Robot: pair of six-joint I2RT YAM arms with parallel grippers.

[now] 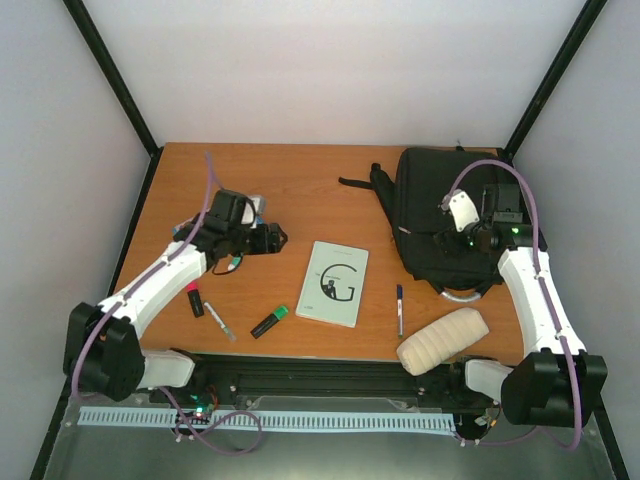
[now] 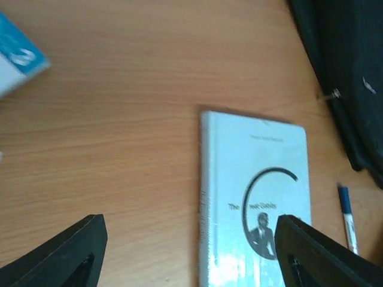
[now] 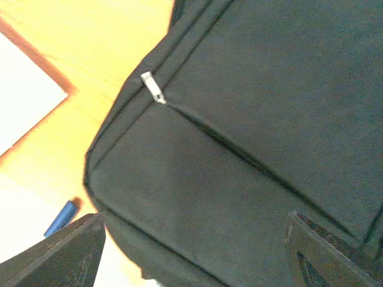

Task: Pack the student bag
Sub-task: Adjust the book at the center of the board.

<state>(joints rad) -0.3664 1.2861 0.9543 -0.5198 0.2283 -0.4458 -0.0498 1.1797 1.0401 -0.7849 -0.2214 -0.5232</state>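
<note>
Well, the student bag lies flat at the far right of the table. As far as I can see its zip is closed, so nothing can go in yet. My right gripper hangs over the black fabric with its jaws wide apart and empty. If I bring it down carelessly, I think the fingers will pinch loose cloth and drag the whole bag, because nothing holds it in place.

The book lies near the middle, in front of my left gripper, which is also open and holds nothing. The book is flat on the wood, so the fingers may slide over its smooth cover or push it against the bag.

The cream pouch, near the right arm's base, looks soft and that arm could sweep it aside. The blue pen, between book and pouch, may roll if bumped.

My biggest worry is the zipper pull. It is thin, lies against the seam, and could easily escape the jaws.
</note>
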